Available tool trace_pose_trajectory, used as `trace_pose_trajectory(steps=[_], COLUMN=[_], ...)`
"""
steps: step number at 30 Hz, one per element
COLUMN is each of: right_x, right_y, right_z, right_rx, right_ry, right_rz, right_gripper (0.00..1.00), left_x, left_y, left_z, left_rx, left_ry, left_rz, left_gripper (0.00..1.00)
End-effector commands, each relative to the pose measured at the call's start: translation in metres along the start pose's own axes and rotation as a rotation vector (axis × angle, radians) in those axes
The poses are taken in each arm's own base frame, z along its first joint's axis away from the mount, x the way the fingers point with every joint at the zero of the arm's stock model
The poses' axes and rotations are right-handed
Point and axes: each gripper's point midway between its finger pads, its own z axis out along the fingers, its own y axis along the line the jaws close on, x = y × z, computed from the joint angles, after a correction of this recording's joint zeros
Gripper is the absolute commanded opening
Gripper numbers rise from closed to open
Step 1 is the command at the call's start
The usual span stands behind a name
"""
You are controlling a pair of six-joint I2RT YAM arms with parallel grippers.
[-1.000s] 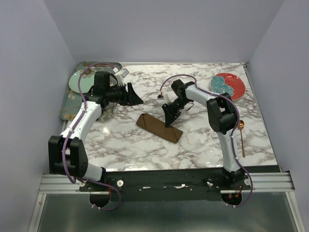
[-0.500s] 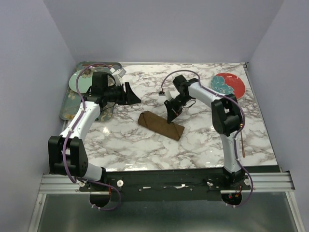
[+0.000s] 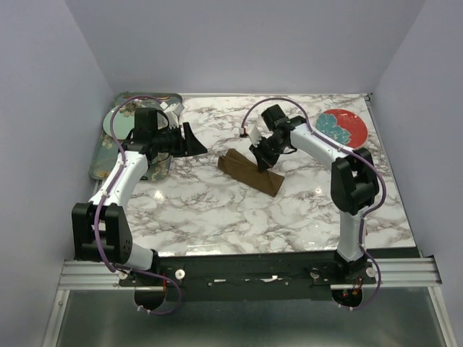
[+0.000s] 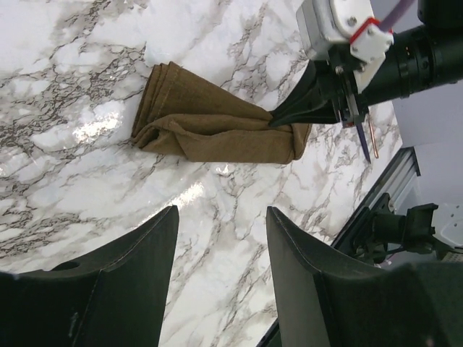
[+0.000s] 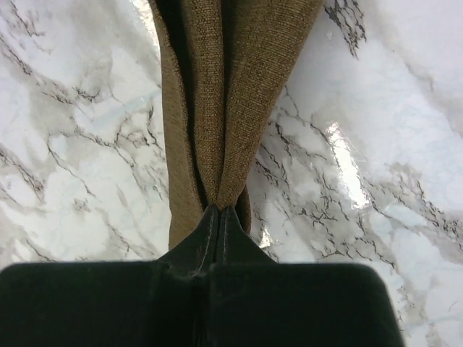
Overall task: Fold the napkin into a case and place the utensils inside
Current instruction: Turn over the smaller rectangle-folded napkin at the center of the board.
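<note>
The napkin [image 3: 239, 168] lies on the marble worktop [image 3: 217, 213] near its middle, folded into a narrow, long brown strip that runs slantwise from far-left to near-right. In the left wrist view the napkin [image 4: 210, 126] shows several stacked layers at its left end, and a pinched peak on the upper edge near its right end. The right gripper [image 3: 262, 164] points down at that spot, its jaws pressed together on a pinch of cloth. The right wrist view shows this most plainly: the two black fingertips of the right gripper [image 5: 219, 214] meet on a gathered ridge of the napkin [image 5: 224, 87], and the folds fan out away from them. The rest of the strip rests on the worktop. The left gripper [image 3: 197, 142] hangs above the worktop to the left of the napkin, apart from it, its jaws partly open and holding nothing; its fingers [image 4: 130, 282] frame the bottom of its own wrist view. Beyond the right gripper in that view, a blue utensil [image 4: 360, 139] and a copper utensil [image 4: 373, 139] lie close together on the worktop, outside the napkin. A green patterned tray [image 3: 101, 155] sits at the left edge and a red plate [image 3: 346, 129] at the far right.
</note>
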Motion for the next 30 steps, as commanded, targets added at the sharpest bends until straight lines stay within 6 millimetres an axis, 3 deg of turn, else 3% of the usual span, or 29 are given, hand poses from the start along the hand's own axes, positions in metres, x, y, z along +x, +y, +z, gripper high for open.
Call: trace_pose_trajectory(steps=[1,14,18,25,28,30], right_x=[-0.021,-0.024,-0.018,-0.017,-0.015,-0.014], right_y=[0.004,0.056,0.071,0.092,0.106,0.122], right_z=[-0.009,0.01,0.016,0.019,0.019,0.02], right_rx=[0.135,0.168,0.185,0.252,0.249,0.226], right_ry=[-0.029,0.015,0.034,0.026,0.019,0.013], right_rz=[-0.148,-0.262,-0.297,-0.35,-0.362,-0.373], right_gripper=[0.01,0.01,0.08,0.1,0.21,0.22], left_x=[-0.005,0.001,0.007,0.013,0.017,0.018], left_y=[0.007,0.019,0.024,0.031,0.032,0.033], left_z=[-0.003,-0.011,-0.014,-0.018,-0.02,-0.021], left_rx=[-0.03,-0.07,-0.083,-0.102,-0.106,-0.109], left_ry=[-0.007,-0.013,-0.007,-0.005,0.0,0.001], left_rz=[0.007,-0.008,-0.009,-0.01,-0.008,-0.003], left_gripper=[0.61,0.62,0.62,0.63,0.62,0.63])
